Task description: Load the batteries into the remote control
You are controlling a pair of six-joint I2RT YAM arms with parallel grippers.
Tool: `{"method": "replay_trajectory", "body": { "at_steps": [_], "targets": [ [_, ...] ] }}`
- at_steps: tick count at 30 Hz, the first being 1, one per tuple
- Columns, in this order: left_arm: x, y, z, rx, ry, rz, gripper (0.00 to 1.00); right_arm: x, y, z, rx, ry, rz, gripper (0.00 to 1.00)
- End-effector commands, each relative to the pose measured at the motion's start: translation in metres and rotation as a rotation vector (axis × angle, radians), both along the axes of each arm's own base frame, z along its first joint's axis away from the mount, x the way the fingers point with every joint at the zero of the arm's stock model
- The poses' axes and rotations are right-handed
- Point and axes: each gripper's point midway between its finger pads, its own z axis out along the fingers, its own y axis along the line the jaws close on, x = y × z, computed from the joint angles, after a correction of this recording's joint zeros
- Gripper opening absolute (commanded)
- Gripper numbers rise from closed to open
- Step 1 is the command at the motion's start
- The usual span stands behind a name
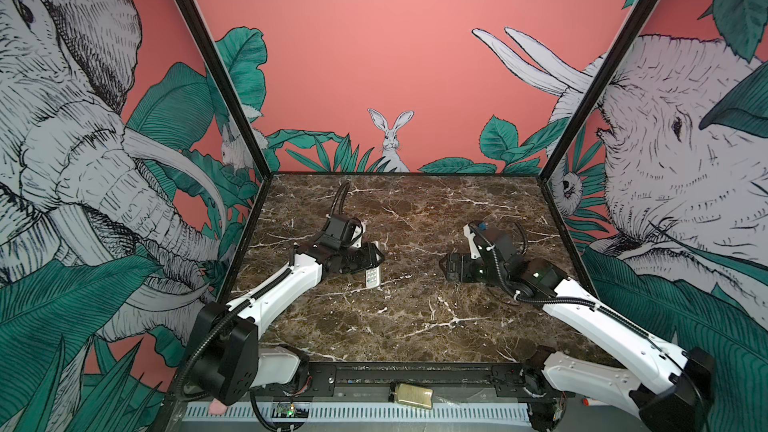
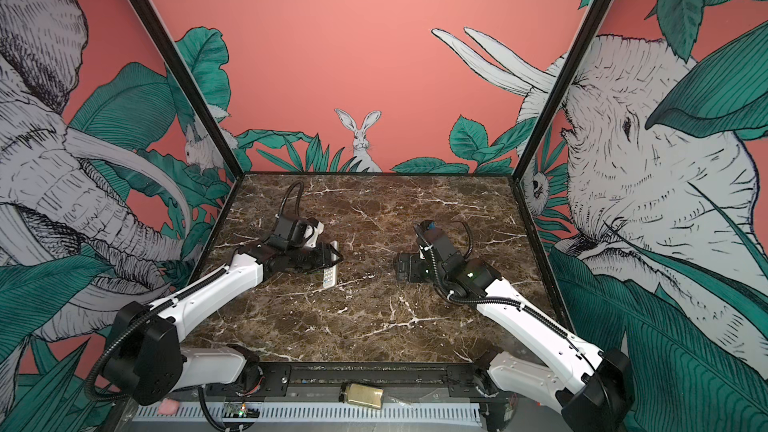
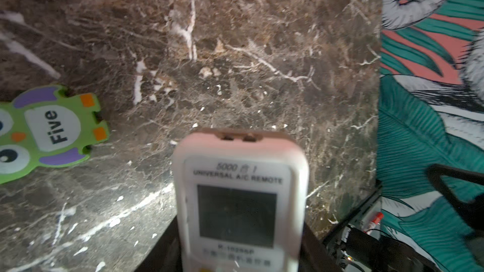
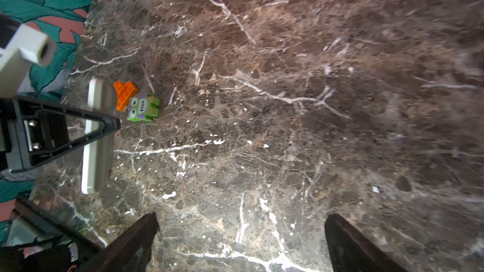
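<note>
Table of dark veined marble carries the whole scene between painted jungle walls. From the near left corner the left arm reaches in, and the left gripper is clamped across the remote control, a little left of the table's middle and about halfway between the near and far edges. In both top views the white remote pokes out on either side of the black fingers, button face up. In the left wrist view its screen end sticks forward out of the grasp. Whether it is touching the table I cannot tell. Near that screen end a green owl block marked "Five" lies flat on the table, with an orange brick just beside it. Right of the middle, well apart from the remote, the right gripper hangs low over bare marble with its jaws spread wide and nothing between them.
</note>
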Motion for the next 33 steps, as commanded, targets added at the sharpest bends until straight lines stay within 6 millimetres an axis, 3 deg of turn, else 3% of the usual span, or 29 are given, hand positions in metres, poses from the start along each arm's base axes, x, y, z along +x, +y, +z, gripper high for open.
{"method": "replay_trajectory", "body": {
  "at_steps": [1, 10, 21, 28, 33],
  "targets": [
    [0.001, 0.01, -0.009, 0.118, 0.037, 0.021, 0.03, 0.001, -0.032, -0.002, -0.086, -0.027, -0.124, 0.99],
    [0.002, 0.006, -0.036, 0.271, 0.129, 0.017, 0.04, -0.005, -0.051, -0.009, -0.108, -0.021, -0.185, 0.99],
    [-0.003, -0.008, -0.072, 0.354, 0.217, 0.023, 0.09, -0.006, -0.085, 0.009, -0.168, -0.103, -0.299, 0.99],
    [-0.005, -0.012, -0.081, 0.396, 0.234, 0.006, 0.12, -0.016, -0.118, 0.021, -0.148, -0.197, -0.43, 0.99],
    [-0.009, -0.01, -0.087, 0.411, 0.249, 0.006, 0.14, -0.018, -0.127, 0.02, -0.156, -0.218, -0.458, 0.99]
  ]
}}
